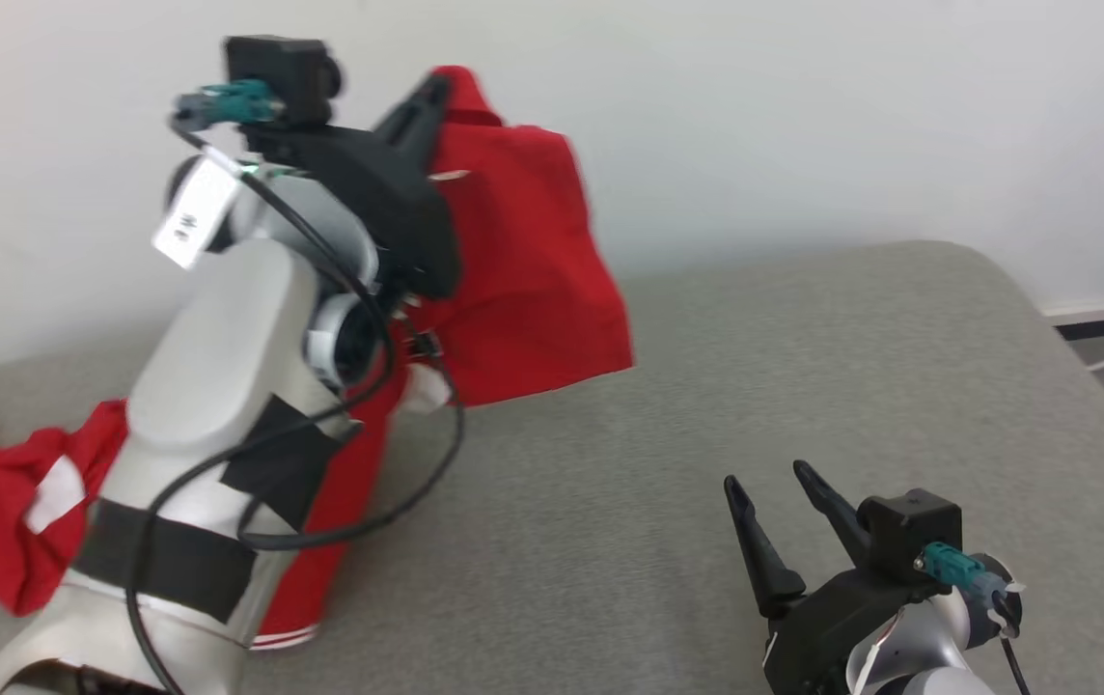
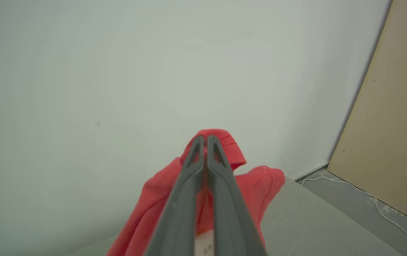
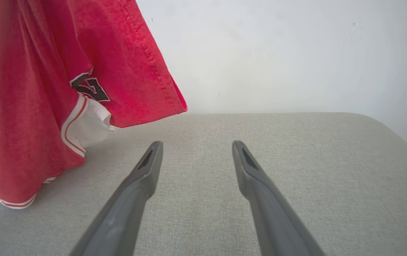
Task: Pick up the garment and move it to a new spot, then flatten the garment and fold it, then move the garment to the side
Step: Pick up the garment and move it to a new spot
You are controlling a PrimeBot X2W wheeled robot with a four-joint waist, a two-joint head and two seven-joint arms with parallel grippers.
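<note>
Red white-trimmed jersey garment (image 1: 533,270) is dangling from the clamped left gripper (image 2: 205,137)
Soft, light; its hanging hem is looking the best hold; right gripper (image 3: 194,145) is hovering open

You have the garment (image 1: 523,270) hanging from the left gripper (image 1: 436,87) at your upper left | its lower end rests on the padded surface (image 1: 803,338), with more heaped at the far left edge | right gripper (image 1: 764,473) sits low at your right, well apart from it | wall (image 1: 803,116) stands behind the surface
</note>
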